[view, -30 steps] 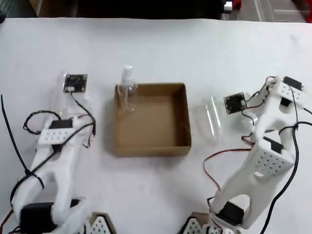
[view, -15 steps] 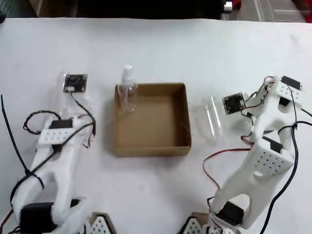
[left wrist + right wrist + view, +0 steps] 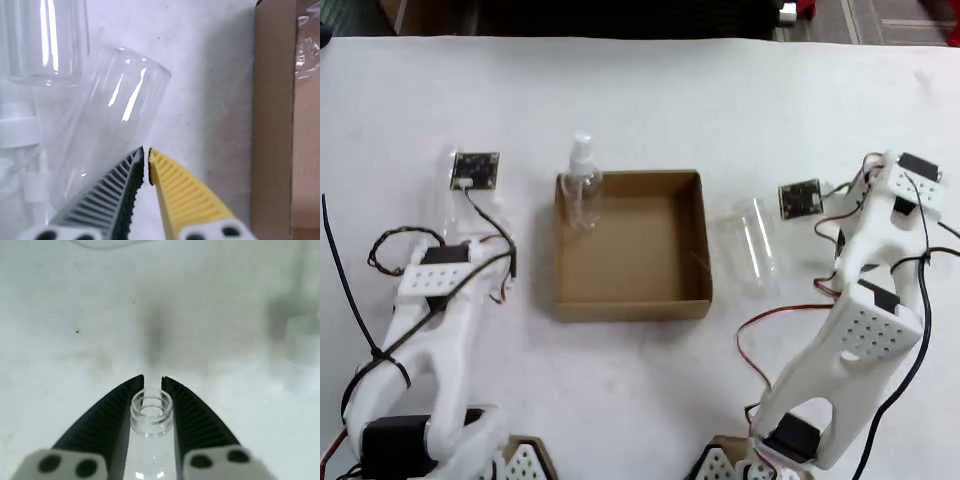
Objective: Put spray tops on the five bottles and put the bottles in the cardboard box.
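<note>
Bright even light, soft shadows

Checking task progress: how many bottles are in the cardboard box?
1: a spray-topped bottle standing in the cardboard box's far-left corner. None seems hidden there.

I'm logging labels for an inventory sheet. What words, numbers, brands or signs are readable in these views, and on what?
No readable text in any view.
cardboard box: plain walls, no print.
sprayer bottle and open bottle in the right claw: clear, no labels.
circuit boards: any markings are too small to read.
</note>
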Controlling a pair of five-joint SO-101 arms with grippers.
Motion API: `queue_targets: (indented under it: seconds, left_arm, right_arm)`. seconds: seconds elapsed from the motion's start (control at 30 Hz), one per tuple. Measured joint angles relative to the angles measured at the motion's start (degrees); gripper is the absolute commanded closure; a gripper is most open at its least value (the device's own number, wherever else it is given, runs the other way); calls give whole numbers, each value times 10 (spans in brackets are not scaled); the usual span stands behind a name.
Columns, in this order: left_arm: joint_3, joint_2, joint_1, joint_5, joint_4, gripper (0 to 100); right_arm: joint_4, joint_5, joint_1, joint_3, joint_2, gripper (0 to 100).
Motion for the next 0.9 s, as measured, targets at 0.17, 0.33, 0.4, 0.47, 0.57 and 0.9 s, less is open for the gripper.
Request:
queue_targets:
  seconds: [0.17, 0.33, 0.4, 0.47, 0.57, 0.9]
  left_arm:
    - [0, 0, 0, 0, 0, 975]
    - [0, 0, 0, 0, 0, 975]
    - [0, 0, 0, 0, 0, 976]
    - [0, 0, 0, 0, 0, 976]
    - [0, 0, 0, 0, 0, 976]
    - [-10, 0, -11, 0, 57, 976]
  right_arm:
    - [98, -18, -2, -93, 0, 982]
    - [105, -99, -4, -117, -18, 981]
    - [105, -144, -13, -117, -39, 981]
    - [105, -204, -27, -117, -61, 981]
    - [105, -300, -50, -117, -109, 981]
    - [105, -600, -115, -118, -303, 982]
